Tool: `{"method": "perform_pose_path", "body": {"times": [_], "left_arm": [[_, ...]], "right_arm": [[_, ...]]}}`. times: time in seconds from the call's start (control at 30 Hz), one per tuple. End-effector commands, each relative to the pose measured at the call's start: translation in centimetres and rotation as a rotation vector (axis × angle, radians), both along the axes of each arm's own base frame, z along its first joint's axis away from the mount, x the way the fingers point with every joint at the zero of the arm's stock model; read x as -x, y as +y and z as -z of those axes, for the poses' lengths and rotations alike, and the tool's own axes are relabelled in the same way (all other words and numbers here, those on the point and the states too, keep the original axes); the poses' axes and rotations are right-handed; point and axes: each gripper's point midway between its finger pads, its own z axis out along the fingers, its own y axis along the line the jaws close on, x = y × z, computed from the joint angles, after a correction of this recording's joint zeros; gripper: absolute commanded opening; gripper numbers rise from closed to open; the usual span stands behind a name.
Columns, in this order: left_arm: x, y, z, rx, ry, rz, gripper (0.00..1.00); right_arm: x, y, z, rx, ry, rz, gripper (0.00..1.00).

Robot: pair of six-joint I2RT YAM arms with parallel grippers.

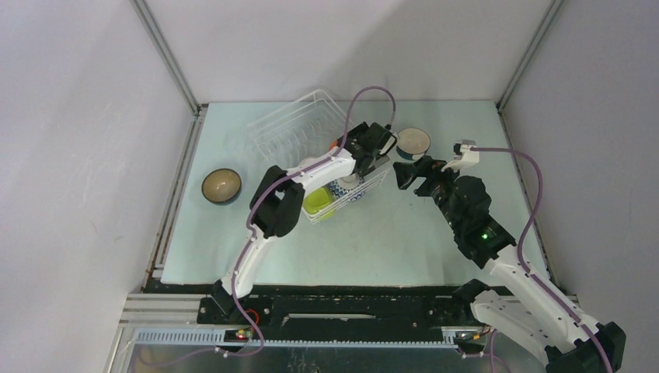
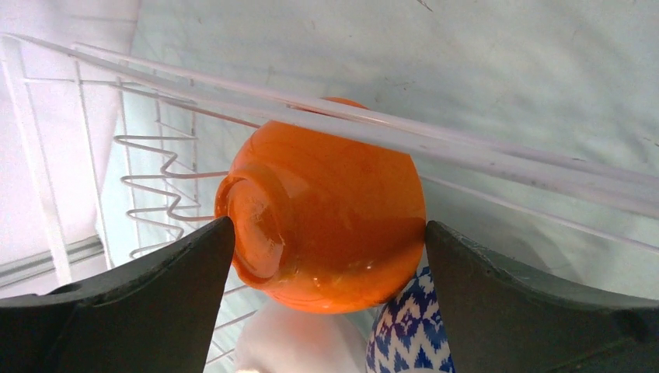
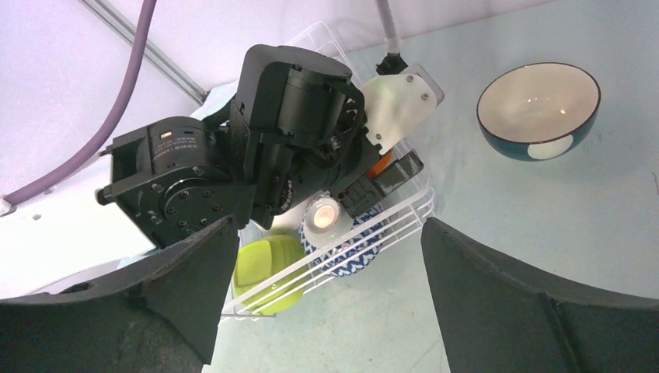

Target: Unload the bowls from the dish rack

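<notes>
The only writing is a small label (image 3: 166, 137) on the left arm's wrist housing, too small to read. A teal bowl (image 1: 221, 186) stands upright on the table (image 1: 388, 241) well left of the dish rack (image 1: 289, 128), and the left arm reaches forward and right into the rack's near right corner. There the left gripper (image 2: 326, 233) is open around the tilted orange bowl (image 2: 334, 194), which sits beside the lime green bowl (image 1: 317, 200), white bowl (image 2: 287, 342) and patterned bowl (image 2: 408, 334). Right of the rack, the bent right arm holds the right gripper (image 1: 404, 172) with its fingers apart and holding nothing, near the upright dark blue bowl (image 1: 413, 142).
</notes>
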Motion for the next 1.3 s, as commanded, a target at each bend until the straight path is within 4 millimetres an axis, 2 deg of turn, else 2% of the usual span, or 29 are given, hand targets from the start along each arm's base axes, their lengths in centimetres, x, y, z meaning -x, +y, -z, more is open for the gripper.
{"method": "perform_pose_path", "body": {"times": [0.0, 0.27, 0.7, 0.83, 1.27], "left_arm": [[-1.3, 1.7, 1.3, -0.143, -0.05, -0.034, 1.0], [-1.5, 2.0, 0.8, -0.151, -0.072, -0.037, 0.99], [-2.5, 3.4, -3.3, -0.131, -0.22, -0.122, 0.8], [-2.6, 3.6, -3.8, -0.126, -0.237, -0.128, 0.76], [-2.6, 4.5, -6.6, -0.082, -0.284, -0.161, 0.76]], "right_arm": [[-0.1, -0.3, -1.1, -0.014, -0.039, 0.008, 0.95], [-0.2, -0.2, -0.9, -0.012, -0.036, 0.005, 0.95], [-0.2, -0.3, -1.0, -0.015, -0.036, 0.008, 0.95], [-0.2, -0.3, -0.9, -0.016, -0.034, 0.006, 0.95], [-0.2, -0.3, -1.0, -0.016, -0.035, 0.004, 0.95]]}}
